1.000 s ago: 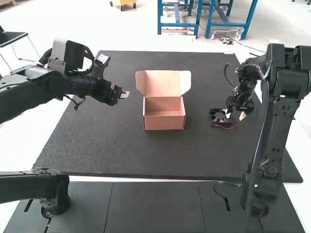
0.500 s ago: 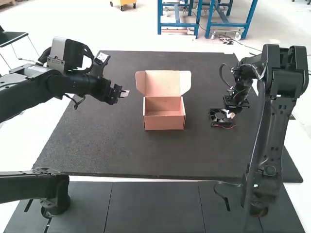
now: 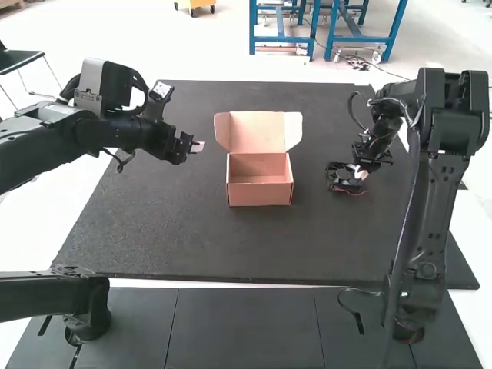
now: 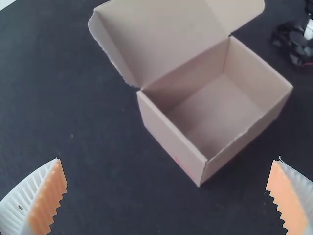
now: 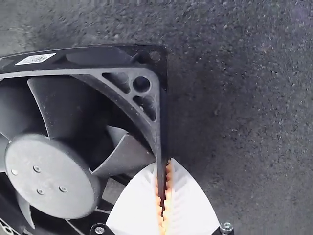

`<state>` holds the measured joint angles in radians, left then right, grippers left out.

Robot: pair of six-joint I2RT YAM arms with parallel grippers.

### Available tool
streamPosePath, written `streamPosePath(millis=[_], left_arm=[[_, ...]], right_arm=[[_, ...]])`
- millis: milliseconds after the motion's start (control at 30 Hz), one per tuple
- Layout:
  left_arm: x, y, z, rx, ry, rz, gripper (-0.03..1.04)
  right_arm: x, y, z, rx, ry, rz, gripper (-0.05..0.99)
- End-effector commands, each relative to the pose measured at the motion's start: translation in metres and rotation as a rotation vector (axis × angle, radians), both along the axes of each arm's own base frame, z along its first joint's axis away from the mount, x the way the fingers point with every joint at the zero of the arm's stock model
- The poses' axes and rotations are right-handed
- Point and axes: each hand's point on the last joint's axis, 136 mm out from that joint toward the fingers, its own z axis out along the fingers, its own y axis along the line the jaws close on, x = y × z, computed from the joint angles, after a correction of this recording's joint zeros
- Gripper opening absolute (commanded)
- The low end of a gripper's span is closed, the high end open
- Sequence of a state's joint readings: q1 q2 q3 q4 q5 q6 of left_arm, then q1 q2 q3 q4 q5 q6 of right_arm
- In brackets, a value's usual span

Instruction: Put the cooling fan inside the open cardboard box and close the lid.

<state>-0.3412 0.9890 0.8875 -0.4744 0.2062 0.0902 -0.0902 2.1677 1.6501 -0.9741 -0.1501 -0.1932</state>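
Right of cardboard box (image 3: pixel 260 187), cooling fan (image 3: pixel 341 176) tilted

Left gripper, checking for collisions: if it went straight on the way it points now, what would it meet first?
Probably the cardboard box, centred ahead of the left gripper; nothing lies between, though depth is unclear.

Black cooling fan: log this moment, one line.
right gripper shut on black square plastic fan | open brown cardboard box empty | left gripper open
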Motion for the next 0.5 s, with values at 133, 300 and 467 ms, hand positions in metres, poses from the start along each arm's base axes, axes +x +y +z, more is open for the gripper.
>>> streamPosePath(millis=[133,300,467], left_arm=[[0.001,0.001,0.004,-0.004,-0.036,0.002,0.97],[0.004,0.002,-0.002,-0.005,-0.031,0.018,0.97],[0.004,0.003,-0.007,-0.013,-0.021,0.032,0.97]], right_arm=[[-0.002,0.013,0.080,0.069,-0.170,-0.014,-0.02],[-0.024,0.027,0.109,0.120,-0.221,-0.018,-0.02],[-0.054,0.043,0.126,0.155,-0.245,-0.019,-0.02]])
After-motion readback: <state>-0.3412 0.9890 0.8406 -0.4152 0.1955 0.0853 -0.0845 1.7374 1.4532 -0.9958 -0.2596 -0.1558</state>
